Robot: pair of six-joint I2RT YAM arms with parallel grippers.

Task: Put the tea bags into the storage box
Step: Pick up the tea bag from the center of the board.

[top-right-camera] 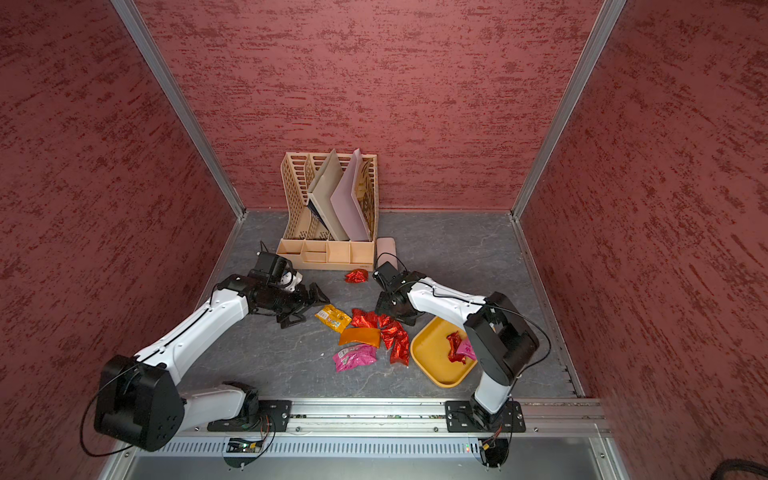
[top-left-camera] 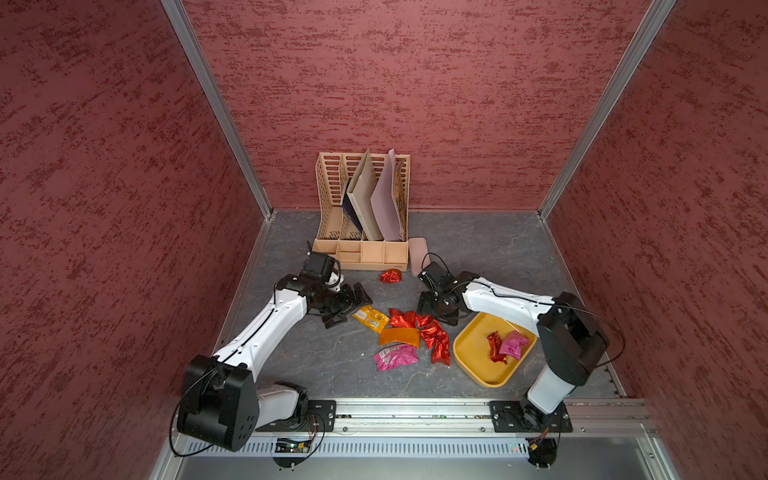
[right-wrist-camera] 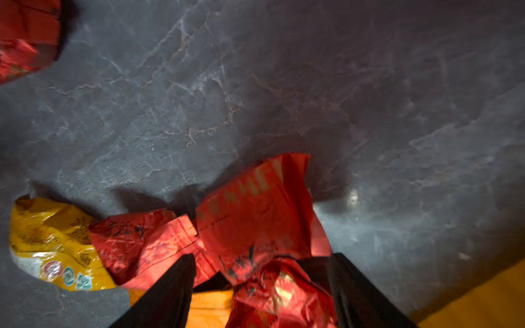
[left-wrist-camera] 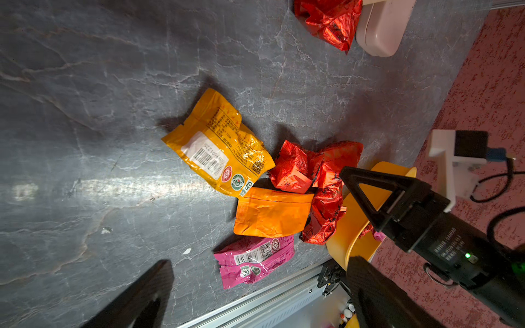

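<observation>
Red mottled walls (top-left-camera: 415, 83) close in a grey stone-look table (top-left-camera: 478, 257) on three sides. A beige file rack (top-left-camera: 361, 253) stands at the back, with a flat pink case (top-left-camera: 417, 255) just beside it.

My left gripper (top-left-camera: 351, 309) hangs well above the table, spread wide and empty, and points at the pile of tea bags (top-left-camera: 415, 336). My right arm reaches over the yellow tray (top-left-camera: 473, 353), which sits front right. The right gripper (right-wrist-camera: 262, 272) is down at the red tea bags (top-left-camera: 432, 332). In the right wrist view its fingers (right-wrist-camera: 170, 289) stand apart with crumpled red foil between them. I cannot tell whether they are pinching it.

Two bags lie in the tray, a red one (top-left-camera: 494, 347) and a pink one (top-left-camera: 514, 345). Outside it, just beside its rim, are the red cluster, an orange bag (top-left-camera: 399, 336), a pink bag (top-left-camera: 395, 357) and a yellow bag (top-left-camera: 370, 318). A lone red bag (top-left-camera: 390, 276) lies near the rack.

I judge this to be an early pick from the red cluster. The next move calls for closing on one bag only, lifting it clear of its overlapping neighbours, then a short swing over the rim to let go. Foil this slick could slip or drag a second bag along.
</observation>
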